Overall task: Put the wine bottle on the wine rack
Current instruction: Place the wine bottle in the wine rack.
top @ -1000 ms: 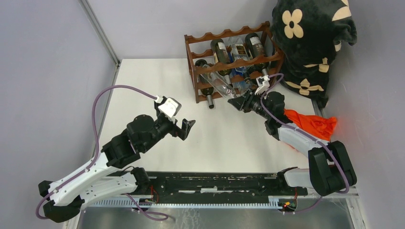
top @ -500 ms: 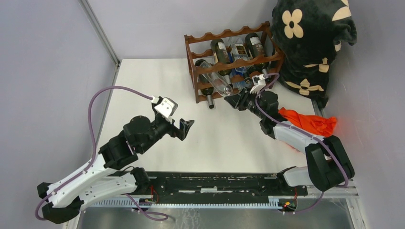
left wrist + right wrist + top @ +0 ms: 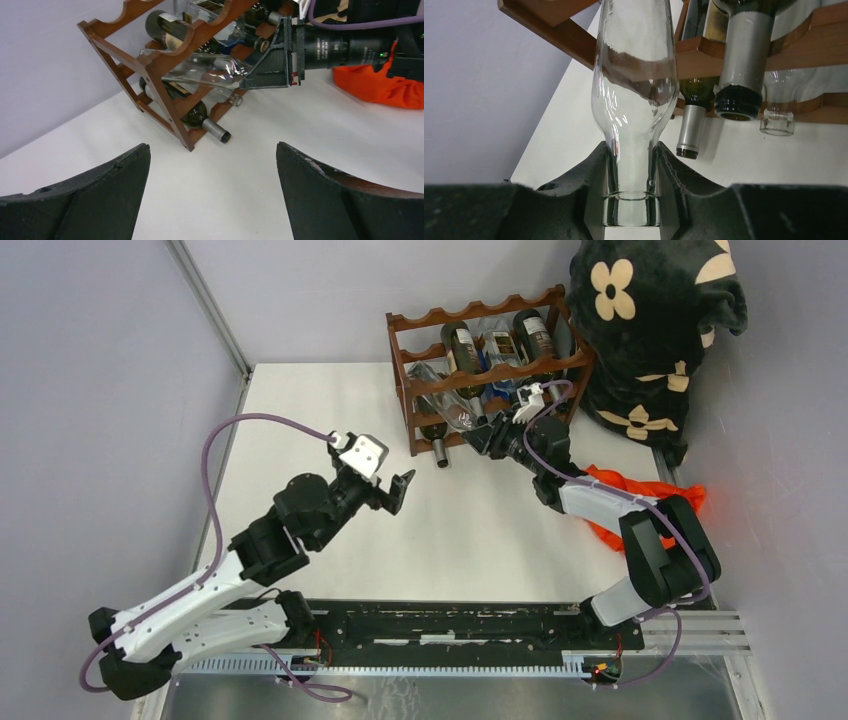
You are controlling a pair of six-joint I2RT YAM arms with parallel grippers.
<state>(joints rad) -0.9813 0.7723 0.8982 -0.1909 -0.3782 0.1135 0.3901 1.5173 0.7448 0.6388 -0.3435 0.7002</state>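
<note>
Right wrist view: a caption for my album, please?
Right hand holds a clear wine bottle by its neck, body partly inside the wine rack.

2 black-and-white arms [image 3: 180,608], purple cables [image 3: 206,468]

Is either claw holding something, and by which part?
The right gripper is shut on the clear wine bottle, pinching its neck near the mouth. The left gripper is open and holds nothing.

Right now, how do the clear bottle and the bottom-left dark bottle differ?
The clear bottle is see-through, bare-necked; the dark bottle has a grey foil neck. The right tool clamps the clear bottle's neck; the dark bottle lies free in the lowest tier of the rack. Both necks point out of the rack.
</note>
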